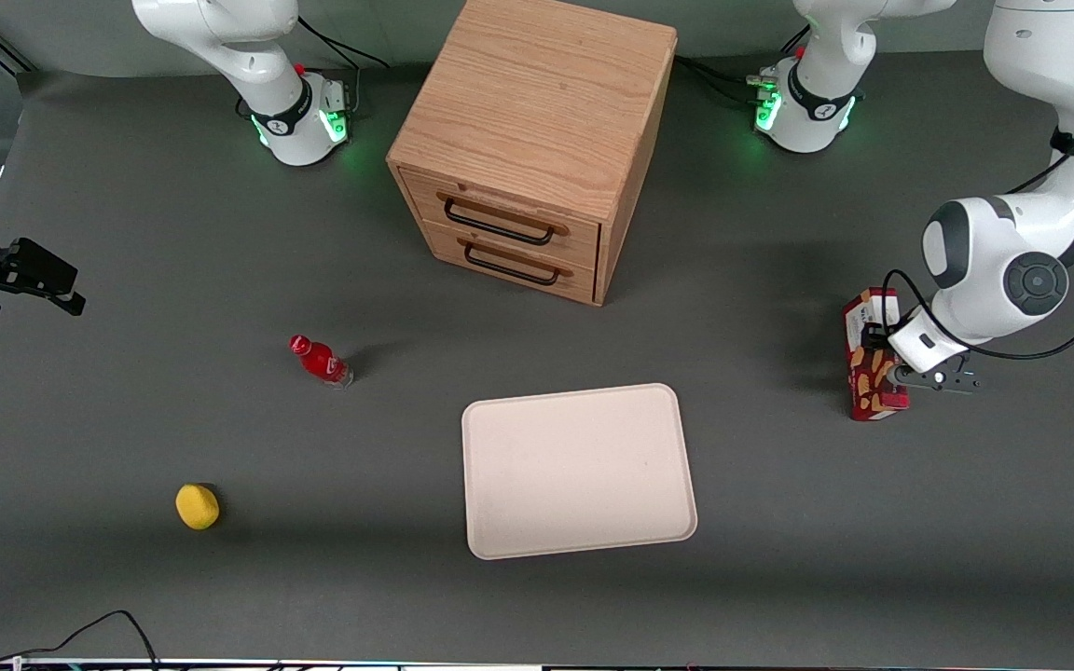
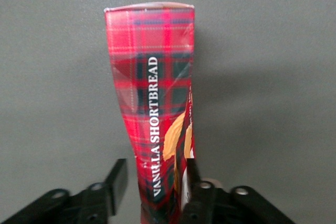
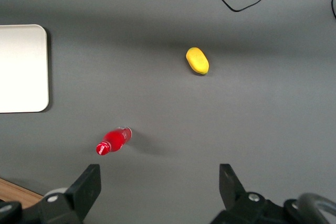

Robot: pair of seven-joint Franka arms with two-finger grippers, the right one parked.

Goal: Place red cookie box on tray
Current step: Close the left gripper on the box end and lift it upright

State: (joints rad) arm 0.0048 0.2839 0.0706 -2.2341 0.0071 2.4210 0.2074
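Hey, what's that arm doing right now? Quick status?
Gripper around red cookie box, fingers not yet closed. Box upright on table toward working arm's end. Tray bare; nothing between them.

We look down on the whole tabletop (image 1: 127, 233) from high in front; our left wrist camera sits close above the hand (image 2: 155, 182), and both views share the red cookie box (image 1: 871, 359).

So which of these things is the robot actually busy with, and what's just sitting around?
In use:
- red cookie box, standing toward the working arm's end
- gripper, fingers either side of the box
- tray, bare

Lying about:
- small red bottle
- yellow object
- wooden drawer cabinet
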